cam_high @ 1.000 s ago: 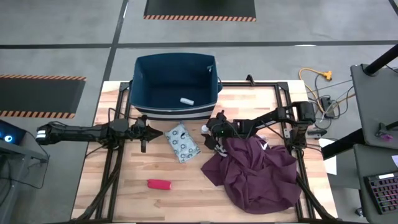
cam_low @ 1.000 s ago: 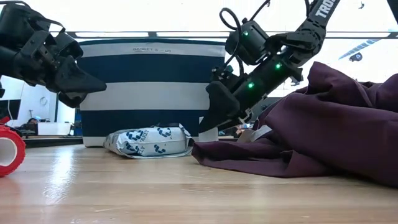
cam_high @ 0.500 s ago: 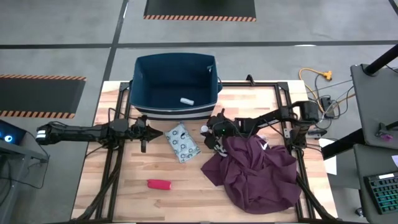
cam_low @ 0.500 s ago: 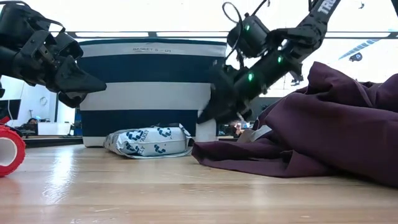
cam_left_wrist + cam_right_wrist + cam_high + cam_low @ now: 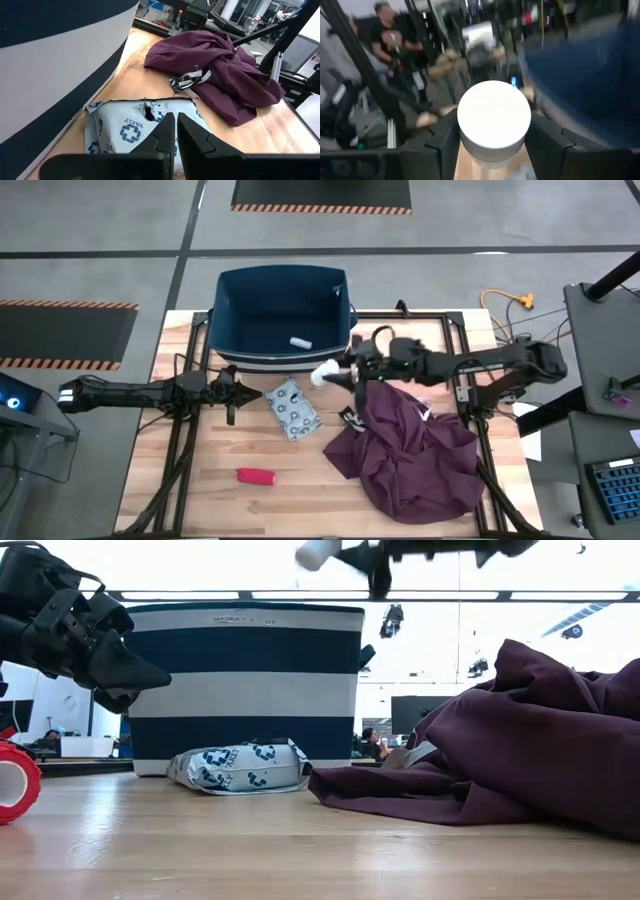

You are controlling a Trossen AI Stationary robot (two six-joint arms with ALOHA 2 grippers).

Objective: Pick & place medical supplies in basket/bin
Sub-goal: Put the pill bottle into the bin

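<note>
- White cylinder (image 5: 323, 372): centre of the high view, just off the bin's (image 5: 230, 290) lower-right corner, clamped across its round body by the right gripper (image 5: 338, 372). It looks light, rigid and smooth, so it may slip; a mid-body hold suits it.
- 1 other cylinder (image 5: 300, 342) lies inside the bin.
- Left gripper (image 5: 232, 408), centre-left, fingers together, empty, near the blue packet (image 5: 294, 409).

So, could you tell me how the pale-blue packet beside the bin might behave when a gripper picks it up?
The pale-blue packet looks puffy and crinkled in the low view, so it would probably sag rather than stay stiff. It seems light for its size. A torn hole shows in its face, so a hard pinch might rip it further.
</note>
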